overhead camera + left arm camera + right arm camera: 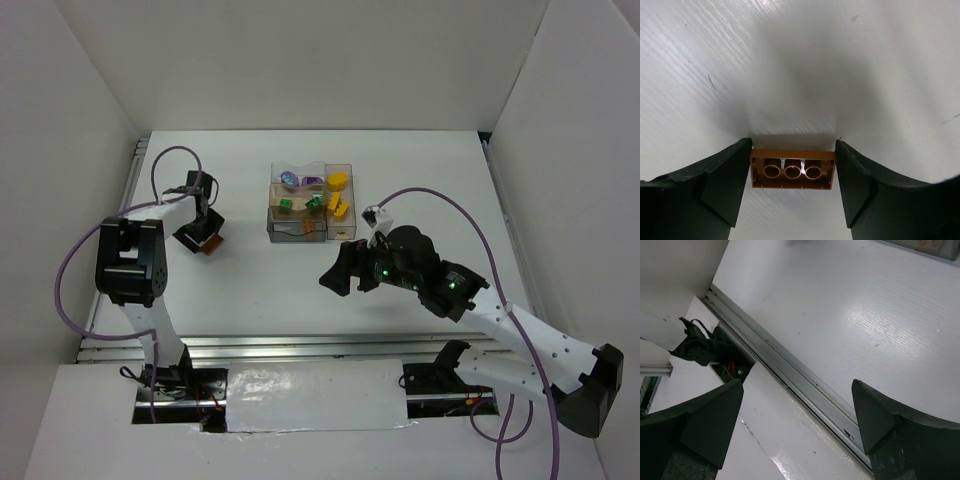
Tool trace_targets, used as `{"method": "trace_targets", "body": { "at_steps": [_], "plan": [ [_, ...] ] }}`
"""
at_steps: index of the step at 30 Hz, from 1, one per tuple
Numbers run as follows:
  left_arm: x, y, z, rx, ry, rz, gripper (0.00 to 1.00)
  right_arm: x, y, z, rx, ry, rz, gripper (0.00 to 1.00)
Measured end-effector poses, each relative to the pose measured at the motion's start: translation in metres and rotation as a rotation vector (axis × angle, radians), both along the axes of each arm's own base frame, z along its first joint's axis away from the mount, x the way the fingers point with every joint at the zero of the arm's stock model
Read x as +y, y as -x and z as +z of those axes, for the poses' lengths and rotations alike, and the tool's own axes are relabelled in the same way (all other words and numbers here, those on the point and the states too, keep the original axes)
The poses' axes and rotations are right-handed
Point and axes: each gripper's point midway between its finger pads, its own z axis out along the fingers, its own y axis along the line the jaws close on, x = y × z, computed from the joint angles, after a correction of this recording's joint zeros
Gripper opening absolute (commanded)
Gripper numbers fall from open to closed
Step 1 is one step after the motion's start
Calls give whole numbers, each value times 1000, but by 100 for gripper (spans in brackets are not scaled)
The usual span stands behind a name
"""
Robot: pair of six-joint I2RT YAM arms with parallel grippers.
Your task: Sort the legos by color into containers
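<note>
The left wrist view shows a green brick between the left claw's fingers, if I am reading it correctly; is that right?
Not quite: the brick between the left claw fingers is orange-brown, not green, as the left wrist view shows.

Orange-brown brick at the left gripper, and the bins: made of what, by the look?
Orange-brown brick: likely moulded hard plastic, semi-gloss; hollow underside with three round tubes, crisp edges. Bins: seemingly rigid clear plastic; walls look see-through, tinted tan and grey.
</note>
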Motion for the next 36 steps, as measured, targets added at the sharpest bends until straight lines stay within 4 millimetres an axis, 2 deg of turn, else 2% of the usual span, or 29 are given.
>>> {"method": "trace_targets", "body": {
  "at_steps": [1,2,7,10,19,28,32,35,36],
  "plan": [
    [0,0,0,-6,-1,-1,89,0,0,0,0,2,-2,96],
    [0,-1,0,-18,2,-1,91,0,0,1,-1,2,-4,96],
    [-2,-4,3,-51,8,-5,91,0,-2,-2,5,10,-6,96],
    [-2,-3,4,-62,10,-14,96,1,-2,-6,13,19,-5,96],
    [-6,-4,4,-64,11,-34,94,3,-3,-5,14,20,-4,96],
    [-13,6,1,-6,-37,-57,89,3,-3,-3,10,18,-5,96],
    [-16,10,-1,10,-53,-67,78,3,-3,-3,9,17,-5,96],
    [-15,10,-1,14,-64,-66,50,2,-3,-2,5,14,-8,96],
    [-15,10,-1,16,-66,-72,36,2,-3,-1,2,12,-9,96]
  ]
}}
